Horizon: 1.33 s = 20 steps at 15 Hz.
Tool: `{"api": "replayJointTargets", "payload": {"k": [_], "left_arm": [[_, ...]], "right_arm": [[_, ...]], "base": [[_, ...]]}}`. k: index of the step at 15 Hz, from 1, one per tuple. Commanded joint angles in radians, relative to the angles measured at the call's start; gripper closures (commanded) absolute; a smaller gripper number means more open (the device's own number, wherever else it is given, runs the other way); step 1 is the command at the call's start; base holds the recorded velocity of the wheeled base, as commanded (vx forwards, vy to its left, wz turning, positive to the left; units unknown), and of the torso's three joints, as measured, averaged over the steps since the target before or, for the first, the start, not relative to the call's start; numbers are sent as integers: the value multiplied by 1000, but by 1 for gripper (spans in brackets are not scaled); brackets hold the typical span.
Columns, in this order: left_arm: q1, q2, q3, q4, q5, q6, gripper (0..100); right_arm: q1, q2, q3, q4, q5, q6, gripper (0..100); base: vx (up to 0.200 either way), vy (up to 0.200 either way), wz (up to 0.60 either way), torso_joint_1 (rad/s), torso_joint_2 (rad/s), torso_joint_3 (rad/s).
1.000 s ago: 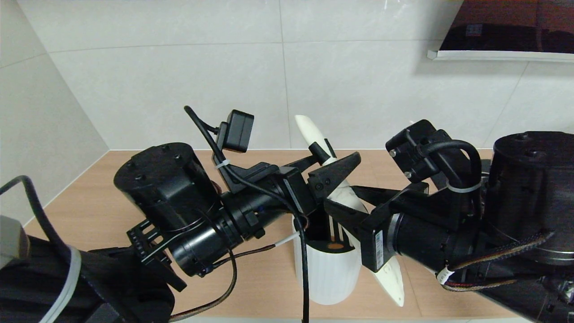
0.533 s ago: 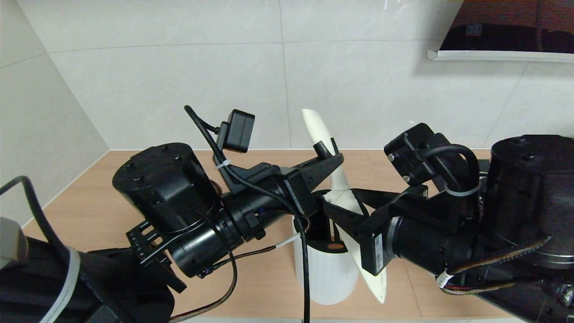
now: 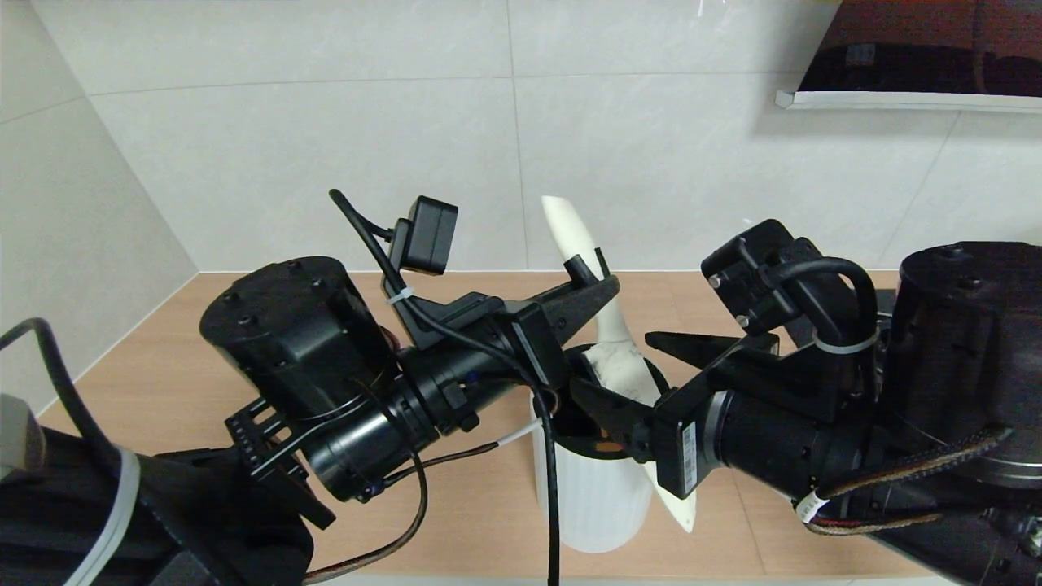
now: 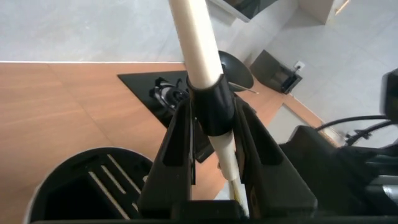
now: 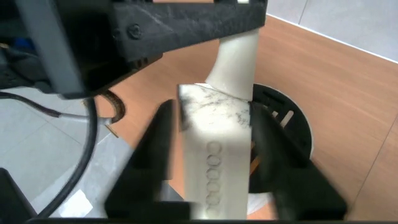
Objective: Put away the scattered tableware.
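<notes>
A white utensil with a long handle [image 3: 570,232] and a flat marbled blade [image 5: 214,143] stands steeply tilted over a white ribbed holder [image 3: 598,505] with a black slotted insert [image 4: 81,186]. My left gripper [image 3: 593,281] is shut on the handle [image 4: 196,43], above the holder's mouth. My right gripper [image 3: 643,374] stands open, one finger on each side of the blade, with small gaps to it. The blade's tip [image 3: 684,513] hangs down outside the holder's right wall.
The holder stands on a wooden counter [image 3: 203,350] against a tiled wall. A black cooktop [image 4: 161,87] lies at the back right, and a dark hood [image 3: 920,57] hangs above it. Both arms crowd the space over the holder.
The utensil has swung more upright and its tip has moved left. My right gripper's fingers have spread away from the blade. The left gripper keeps its hold on the handle.
</notes>
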<state>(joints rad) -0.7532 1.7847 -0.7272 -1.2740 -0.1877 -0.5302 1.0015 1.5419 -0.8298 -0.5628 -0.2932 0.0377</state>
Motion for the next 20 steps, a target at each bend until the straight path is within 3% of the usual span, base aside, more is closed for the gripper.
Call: {"api": "replayJointTargets", "payload": {"k": [1, 3, 5, 7, 9, 12, 13, 14, 15, 16, 18, 20], "left_arm": [[0, -25, -3, -1, 8, -1, 100], [2, -88, -24, 32, 31, 1, 100], [32, -171, -46, 131, 39, 12, 100], [55, -215, -92, 199, 123, 59, 100], [55, -261, -127, 311, 234, 154, 100], [55, -344, -132, 401, 246, 273, 100], [54, -389, -146, 498, 251, 372, 100], [49, -418, -155, 602, 278, 424, 100], [34, -415, -167, 622, 317, 426, 100], [15, -390, -173, 607, 393, 403, 100], [-11, -349, -208, 562, 479, 397, 100], [-26, -323, -224, 515, 510, 403, 100]], "right_arm": [[0, -3, 1, -3, 0, 1, 0], [0, -55, 21, -45, -1, -5, 0], [-12, -117, 35, -55, -4, -10, 0], [-83, -163, 35, -52, -3, -13, 0], [-167, -189, 35, -51, 3, -13, 0], [-233, -198, 32, -49, 11, -13, 0], [-256, -195, 32, -49, 14, -12, 0], [-262, -195, 32, -49, 14, -12, 0], [-270, -195, 32, -49, 16, -12, 0], [-273, -194, 31, -49, 16, -12, 0], [-274, -189, 32, -49, 32, -12, 0], [-282, -174, 32, -49, 35, -12, 0]], "base": [[0, 0, 0, 0, 0, 0], [0, 0, 0, 0, 0, 0], [0, 0, 0, 0, 0, 0], [0, 0, 0, 0, 0, 0], [0, 0, 0, 0, 0, 0], [0, 0, 0, 0, 0, 0], [0, 0, 0, 0, 0, 0], [0, 0, 0, 0, 0, 0], [0, 0, 0, 0, 0, 0], [0, 0, 0, 0, 0, 0], [0, 0, 0, 0, 0, 0], [0, 0, 0, 0, 0, 0]]}}
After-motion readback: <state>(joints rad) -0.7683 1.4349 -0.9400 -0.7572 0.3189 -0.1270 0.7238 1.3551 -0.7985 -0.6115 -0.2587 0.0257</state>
